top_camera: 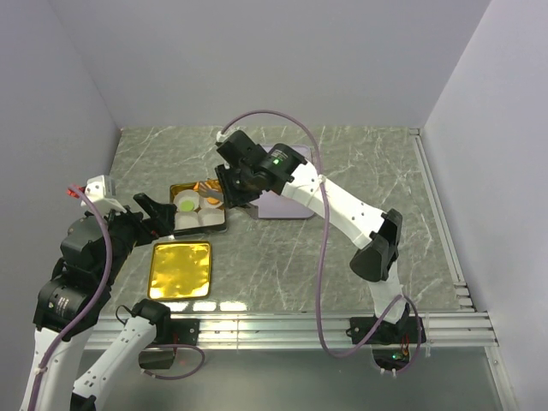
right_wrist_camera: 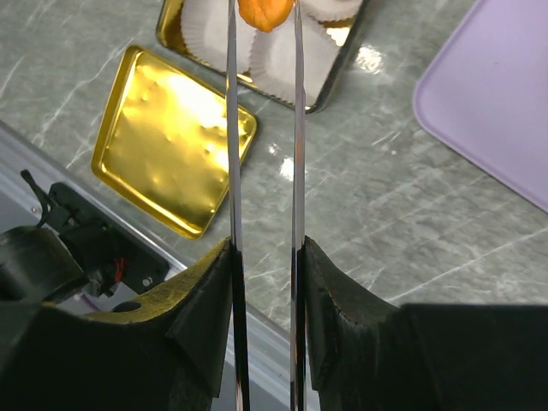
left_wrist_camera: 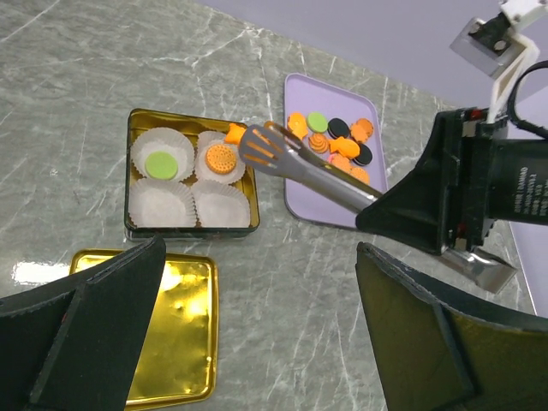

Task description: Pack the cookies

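The table (top_camera: 360, 171) carried a lilac tray (left_wrist_camera: 300, 111) as supply and a gold tin (left_wrist_camera: 130, 171) just beside it for packing; the lid (left_wrist_camera: 171, 342) lay apart, probably to keep the tin's opening free; the left hand (top_camera: 155, 214) hung spread and empty near the tin; the right hand (right_wrist_camera: 265, 257) pressed metal tongs (left_wrist_camera: 308, 175) together, pinching an orange cookie (left_wrist_camera: 234, 133) above the paper cups (left_wrist_camera: 154, 201); two cups held one each; the remaining cookies (left_wrist_camera: 338, 141) waited on the tray.
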